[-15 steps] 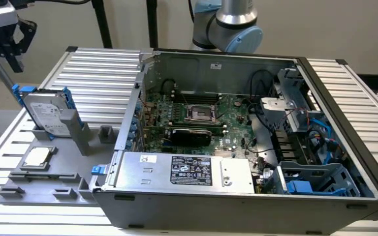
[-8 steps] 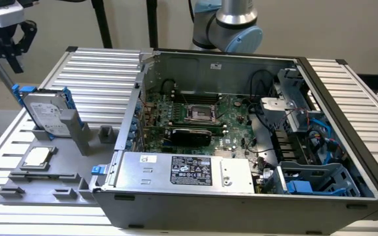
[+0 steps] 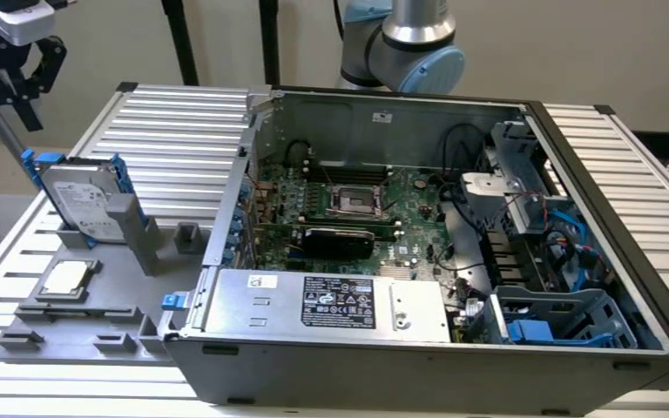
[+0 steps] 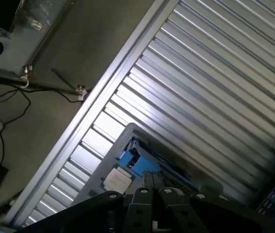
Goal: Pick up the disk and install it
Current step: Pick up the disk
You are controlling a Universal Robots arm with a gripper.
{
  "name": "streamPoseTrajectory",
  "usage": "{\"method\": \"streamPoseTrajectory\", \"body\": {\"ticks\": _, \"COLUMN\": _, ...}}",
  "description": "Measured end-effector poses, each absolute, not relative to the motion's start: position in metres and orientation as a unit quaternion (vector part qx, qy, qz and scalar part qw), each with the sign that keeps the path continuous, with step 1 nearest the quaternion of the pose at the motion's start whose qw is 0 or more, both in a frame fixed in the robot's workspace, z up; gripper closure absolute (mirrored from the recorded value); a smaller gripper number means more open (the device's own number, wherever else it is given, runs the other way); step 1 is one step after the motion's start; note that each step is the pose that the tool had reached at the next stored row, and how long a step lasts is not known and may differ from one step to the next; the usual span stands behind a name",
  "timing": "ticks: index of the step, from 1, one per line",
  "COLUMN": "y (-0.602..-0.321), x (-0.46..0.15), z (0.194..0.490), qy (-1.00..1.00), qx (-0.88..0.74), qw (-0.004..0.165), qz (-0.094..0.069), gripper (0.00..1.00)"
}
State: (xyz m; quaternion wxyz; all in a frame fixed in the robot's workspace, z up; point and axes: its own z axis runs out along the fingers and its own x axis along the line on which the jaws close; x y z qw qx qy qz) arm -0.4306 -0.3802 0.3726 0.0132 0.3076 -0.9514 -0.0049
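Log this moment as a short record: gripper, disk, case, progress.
gripper: jaws shut, holding nothing, raised clear of the disk
disk: upright in the grey holder, outside the computer case, on the exterior view's left
computer case: open, board exposed
CPU chip: lying flat near the holder
progress: disk not yet picked up

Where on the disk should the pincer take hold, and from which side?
Probably best: grip the disk by its free upper end, across its flat faces, from above. It stands on edge, leaning slightly, lower end sunk in the grey holder, but most of it stands clear.
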Motion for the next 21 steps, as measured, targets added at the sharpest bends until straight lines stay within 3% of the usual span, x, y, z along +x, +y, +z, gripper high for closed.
{"method": "streamPoseTrajectory", "body": {"ticks": 21, "y": -0.3802, "x": -0.4306, "z": 0.3687, "qy": -0.876, "qx": 0.483, "qw": 0.014, "qz": -0.002, "gripper": 0.89}}
